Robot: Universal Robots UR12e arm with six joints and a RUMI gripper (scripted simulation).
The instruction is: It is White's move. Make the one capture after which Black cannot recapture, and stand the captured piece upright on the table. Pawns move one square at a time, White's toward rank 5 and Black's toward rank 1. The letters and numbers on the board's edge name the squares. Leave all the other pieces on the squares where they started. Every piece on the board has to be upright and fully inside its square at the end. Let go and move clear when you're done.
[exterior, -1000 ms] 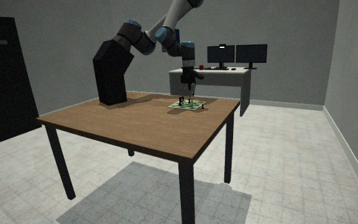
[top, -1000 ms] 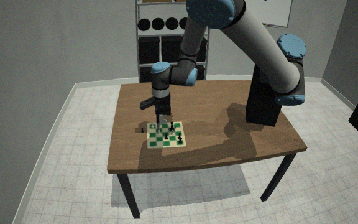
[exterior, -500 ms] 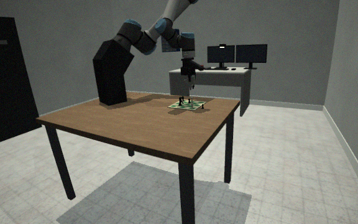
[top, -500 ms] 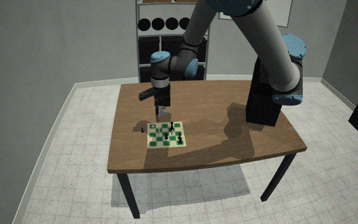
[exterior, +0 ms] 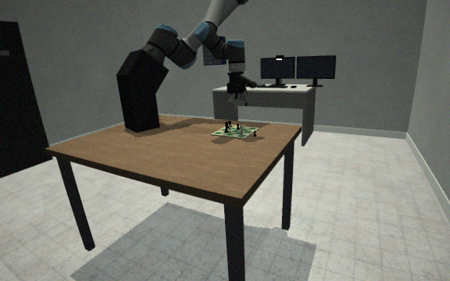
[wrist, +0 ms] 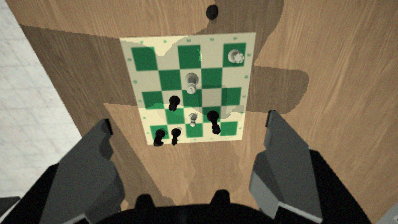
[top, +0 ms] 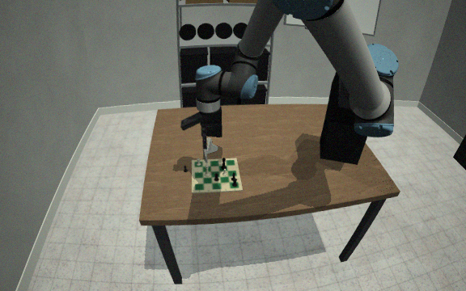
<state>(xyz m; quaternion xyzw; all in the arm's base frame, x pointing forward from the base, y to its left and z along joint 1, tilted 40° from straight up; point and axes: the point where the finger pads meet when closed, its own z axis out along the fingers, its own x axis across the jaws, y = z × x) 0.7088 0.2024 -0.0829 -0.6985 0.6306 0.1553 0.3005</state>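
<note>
Over on the left, one black piece (top: 185, 169) (exterior: 255, 133) (wrist: 212, 12) is standing off the board (top: 196, 190) (exterior: 244, 136) (wrist: 131, 46), on the table (top: 168, 202) (exterior: 151, 156) (wrist: 320, 30), likely the captured one. Next, the tall white piece (top: 207, 170) (exterior: 241, 123) (wrist: 191, 81) is standing upright; I can't tell whether its base is crossing a line, and a poor release would be the cause. The gripper (top: 211, 154) (exterior: 237, 103) (wrist: 190, 115) is hanging above, fingers wide apart, holding nothing; sinking or swinging sideways, it could be toppling neighbours. Further right, black pieces are crowding together, so a knock there could be spreading. I'm counting one board, three white pieces and five black, four of them standing on squares.
</note>
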